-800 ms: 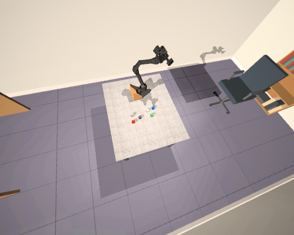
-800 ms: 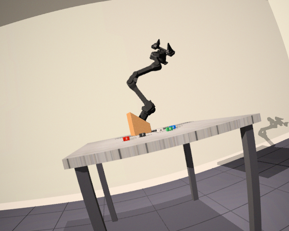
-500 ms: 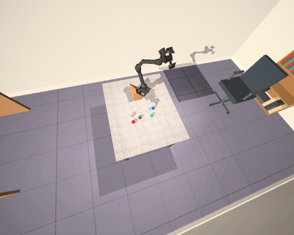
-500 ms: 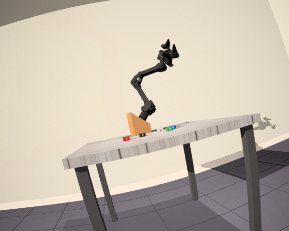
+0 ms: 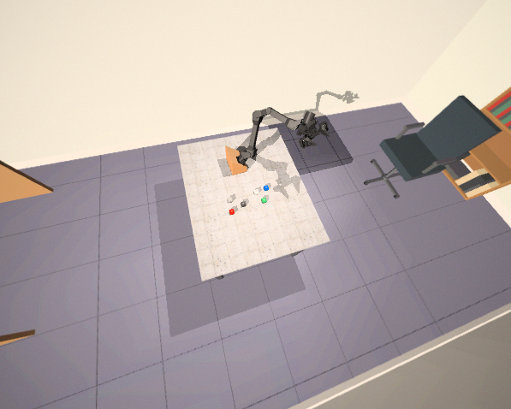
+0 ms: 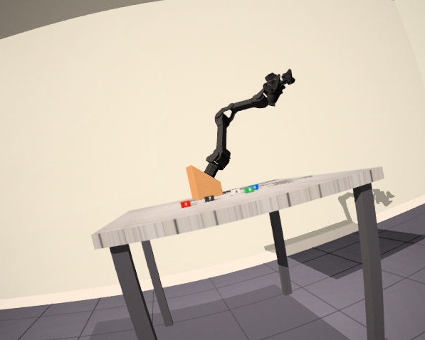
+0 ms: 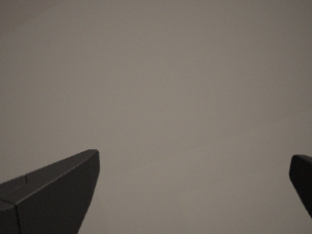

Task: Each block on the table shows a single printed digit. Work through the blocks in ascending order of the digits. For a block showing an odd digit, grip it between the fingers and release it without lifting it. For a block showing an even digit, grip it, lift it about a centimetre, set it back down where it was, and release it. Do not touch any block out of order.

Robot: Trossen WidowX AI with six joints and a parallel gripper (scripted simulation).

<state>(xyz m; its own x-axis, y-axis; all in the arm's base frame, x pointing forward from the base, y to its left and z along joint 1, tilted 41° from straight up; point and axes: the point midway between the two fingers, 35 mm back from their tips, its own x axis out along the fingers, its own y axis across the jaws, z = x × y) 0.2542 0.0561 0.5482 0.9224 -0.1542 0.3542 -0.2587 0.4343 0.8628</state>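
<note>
Gripper (image 5: 315,134) (image 6: 282,81) (image 7: 194,162) raised, clear of blocks; fingers apart, grip empty | 6 blocks on table (image 5: 220,245) (image 6: 234,212) | red (image 5: 232,211) (image 6: 185,203) near black (image 5: 243,204) (image 6: 209,198)

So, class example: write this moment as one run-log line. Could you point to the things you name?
black metal-look jaws (image 5: 315,135): open, empty | position: raised, away from blocks | contact: none

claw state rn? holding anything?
Claw: open, nothing between the fingers, up in the air away from the blocks.
</note>
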